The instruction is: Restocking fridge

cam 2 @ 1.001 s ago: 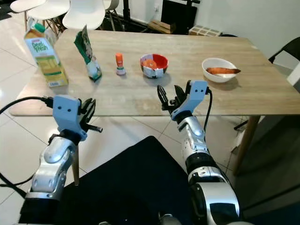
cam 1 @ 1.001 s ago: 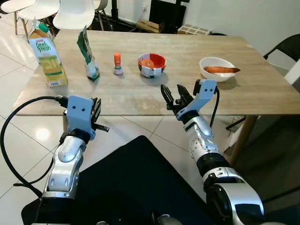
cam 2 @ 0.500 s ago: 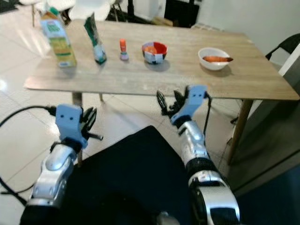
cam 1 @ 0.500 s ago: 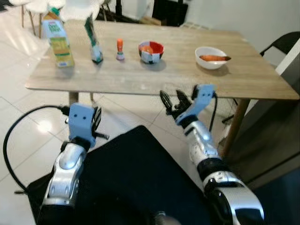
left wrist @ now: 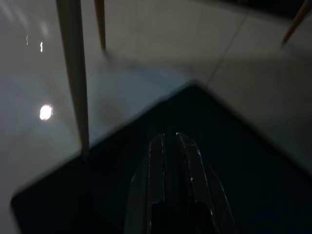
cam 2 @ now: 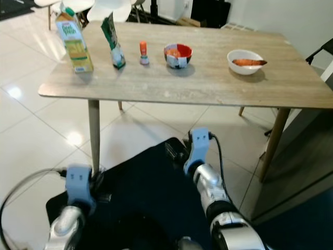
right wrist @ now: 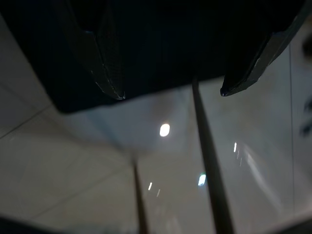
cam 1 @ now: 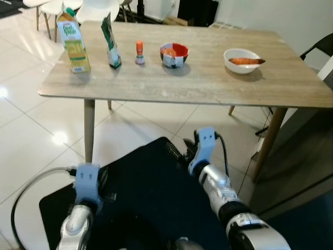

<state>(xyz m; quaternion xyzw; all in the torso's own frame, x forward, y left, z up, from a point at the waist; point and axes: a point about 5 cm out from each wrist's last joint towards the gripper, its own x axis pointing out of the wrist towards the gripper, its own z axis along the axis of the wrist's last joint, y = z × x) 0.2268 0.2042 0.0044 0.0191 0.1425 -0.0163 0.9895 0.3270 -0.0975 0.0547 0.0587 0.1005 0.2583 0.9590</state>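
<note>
Both arms low, in front of my body, below the table [cam 1: 208,86] edge. Nothing in either hand.

Left gripper [left wrist: 170,146]: fingers pressed together, clenched on nothing, pointing at the dark mat [cam 1: 140,177] and tile floor. Right gripper [right wrist: 170,92]: fingers spread wide, released, table legs showing past them.

Stock is all on the table, upper half of the head views: juice carton [cam 1: 73,39] at upper left, green pouch [cam 1: 111,44] just right of it, small orange-capped bottle [cam 1: 139,52] next, red-and-white bowl [cam 1: 174,54] near top centre, white bowl [cam 1: 242,57] with an orange piece of food in it at upper right. All well apart from both grippers. No fridge in frame, so I judge the task as barely started.

Risks from here, as I see them:
- Grippers sit under the tabletop line. Raising either arm straight up could clip the near edge and jolt the tall carton and pouch over.
- Carton and pouch are tall and narrow; a high or off-centre pinch tips them. Carton contents unknown, could slosh.
- Pouch looks soft, likely to fold or slip in two thin fingers.
- Left gripper must open before any approach, else it just shoves the item.
- Cable [cam 1: 31,187] loops off my left wrist at lower left; could snag while walking.
- Glossy tile plus mat edge underfoot: footing risk while carrying.
</note>
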